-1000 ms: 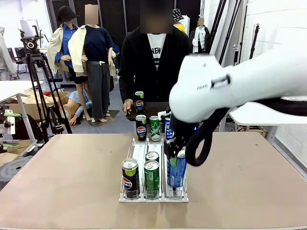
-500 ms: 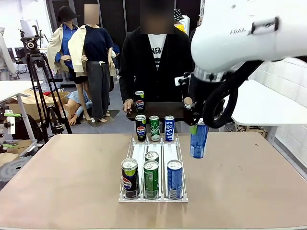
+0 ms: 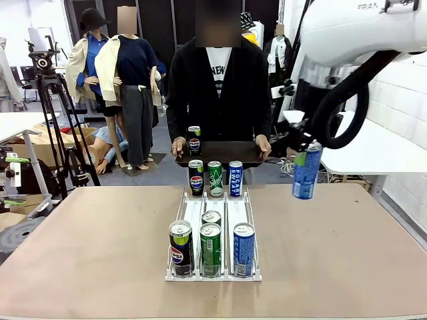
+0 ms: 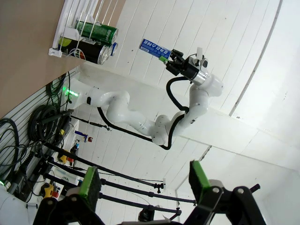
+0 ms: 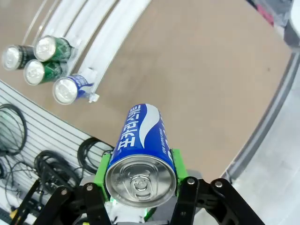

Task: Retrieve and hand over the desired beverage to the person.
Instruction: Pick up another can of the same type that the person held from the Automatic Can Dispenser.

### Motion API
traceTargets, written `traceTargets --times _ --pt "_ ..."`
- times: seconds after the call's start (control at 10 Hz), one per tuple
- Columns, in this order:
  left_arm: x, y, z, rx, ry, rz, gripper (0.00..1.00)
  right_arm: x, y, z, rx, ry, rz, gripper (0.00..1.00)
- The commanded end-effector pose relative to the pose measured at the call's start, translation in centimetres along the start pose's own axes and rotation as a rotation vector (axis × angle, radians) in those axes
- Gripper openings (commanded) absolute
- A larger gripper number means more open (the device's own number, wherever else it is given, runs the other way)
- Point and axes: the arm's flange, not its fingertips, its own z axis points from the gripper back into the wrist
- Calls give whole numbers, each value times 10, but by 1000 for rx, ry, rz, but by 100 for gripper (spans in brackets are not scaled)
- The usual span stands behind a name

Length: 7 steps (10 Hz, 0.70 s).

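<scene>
While the left hand (image 4: pixel 143 180) hangs with its green-padded fingers spread apart and nothing between them, the right hand (image 3: pixel 308 148) is pinching a blue can (image 3: pixel 306 172) by its top end, the can hanging upright in the air above the right part of the table (image 3: pixel 100 240), well off its surface. In the right wrist view the green pads (image 5: pixel 101 169) press on either side of the can's upper rim, its pull-tab lid facing the camera.

Nearest on the table stands a white three-lane rack (image 3: pixel 212 273). At its near end three cans stand in a row: a black Pepsi can (image 3: pixel 180 248) on the left, a green can (image 3: pixel 211 249) in the middle with a second green can (image 3: pixel 211 217) just behind it, and a blue can on the right. At the far end stand another three: black, green and blue.

Beyond the table's far edge the person (image 3: pixel 217 87) holds a dark tray (image 3: pixel 220 154) with both hands; one black Pepsi can stands on its left part.
</scene>
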Motion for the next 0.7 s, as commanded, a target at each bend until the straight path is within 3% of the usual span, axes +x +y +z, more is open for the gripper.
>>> traceTargets --times 0.0,0.6 --pt "1 -3 0 -14 -6 -13 100 -17 -19 22 -45 -3 19 0" --pt "1 -3 0 -14 -6 -13 100 -79 -104 24 -21 9 -23 0"
